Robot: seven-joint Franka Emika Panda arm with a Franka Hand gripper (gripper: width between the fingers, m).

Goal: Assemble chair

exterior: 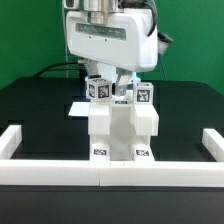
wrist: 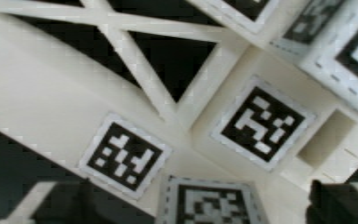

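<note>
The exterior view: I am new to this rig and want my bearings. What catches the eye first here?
The chunky white plastic chair assembly, blocky and dotted with black-and-white square tags, stands mid-table against the long white border rail at the front. Directly above it hangs the robot's bulky white gripper, fingers reaching down around the top tagged pieces. In the wrist view, large tags on white plastic fill the picture.

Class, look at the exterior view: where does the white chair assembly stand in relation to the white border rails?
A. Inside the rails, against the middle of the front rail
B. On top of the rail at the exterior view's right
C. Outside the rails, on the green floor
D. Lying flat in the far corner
A: the chair assembly stands upright on the black table, its base against the middle of the front rail, below the pincer.
</note>
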